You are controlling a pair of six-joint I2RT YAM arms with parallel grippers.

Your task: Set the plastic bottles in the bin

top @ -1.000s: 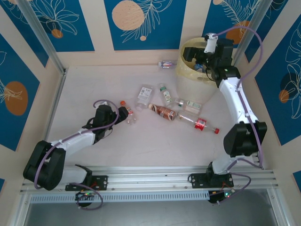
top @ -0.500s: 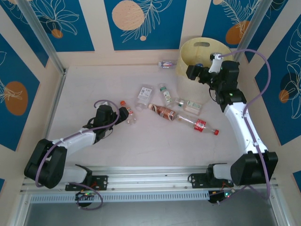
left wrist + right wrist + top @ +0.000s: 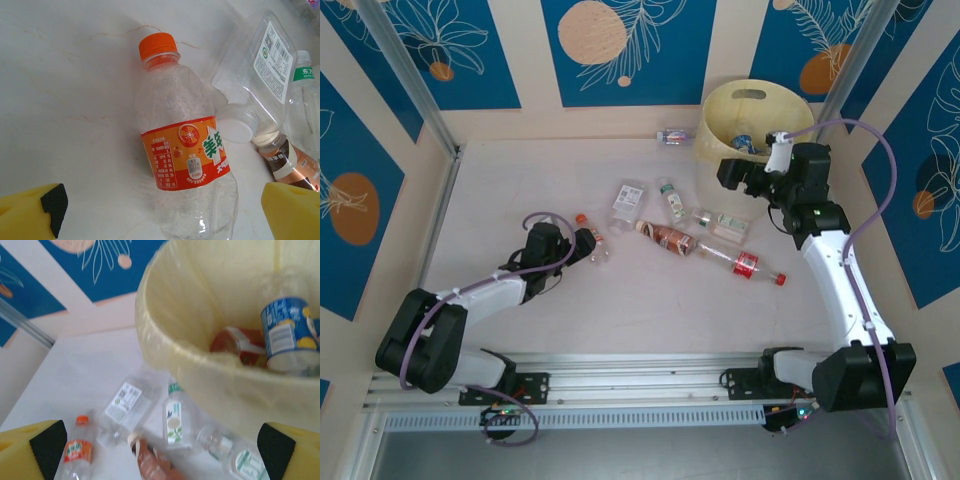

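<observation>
**Bottles on the table and in the bin, with both grippers released**

Overhead view: the pale yellow bin (image 3: 718,120) stands at the far right of the white table (image 3: 520,180); seven plastic bottles lie outside it. Six form a loose group at mid-table: the orange-capped bottle (image 3: 592,240), the white-labelled clear bottle (image 3: 628,198), the green-labelled bottle (image 3: 670,200), the brown bottle (image 3: 668,237), the red-labelled bottle (image 3: 746,263) and the crumpled clear bottle (image 3: 720,223). The seventh, the far bottle (image 3: 672,136), lies by the back wall, just left of the bin. The left gripper (image 3: 582,240) sits low at the orange-capped bottle; the right gripper (image 3: 738,176) hangs at the bin's near side.

Left wrist view: this adds the detail of the jaws, which are spread wide; its yellow fingers (image 3: 30,215) flank the orange-capped bottle and stand apart from it; the bottle's label is orange with a fruit-slice emblem.

Right wrist view: this adds the bin's interior; at least two bottles lie inside, the blue-labelled bottle (image 3: 287,335) and the red-labelled bottle in the bin (image 3: 235,342); the right jaws are likewise wide and released.
</observation>
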